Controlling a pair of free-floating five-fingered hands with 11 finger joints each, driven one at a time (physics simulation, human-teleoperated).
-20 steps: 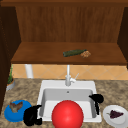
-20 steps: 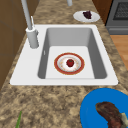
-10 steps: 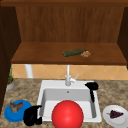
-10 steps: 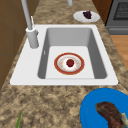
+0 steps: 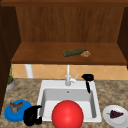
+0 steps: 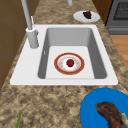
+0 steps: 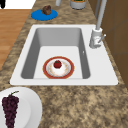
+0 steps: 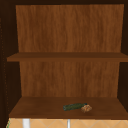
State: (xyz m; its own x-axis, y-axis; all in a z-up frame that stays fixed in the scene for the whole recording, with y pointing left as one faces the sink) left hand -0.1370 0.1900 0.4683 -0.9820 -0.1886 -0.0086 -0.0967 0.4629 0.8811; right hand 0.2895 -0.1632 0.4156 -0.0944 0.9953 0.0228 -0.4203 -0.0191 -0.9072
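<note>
Right hand [image 5: 87,77], fingers curled and holding nothing, hovers at the white sink's [image 5: 45,86] back-right rim. Steel tap lever [image 5: 74,78] lies just beside it at 9 o'clock. Left hand [image 5: 32,115], state unclear, hangs in the air, beside the blue round plate [image 5: 10,115] in the front view.

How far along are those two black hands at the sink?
Nothing looks finished: the red-rimmed plate with its red fruit lies untouched in the sink. The right hand hovers by the faucet, holding nothing. The left hand hangs beside the blue plate. Any grasp remains.
</note>
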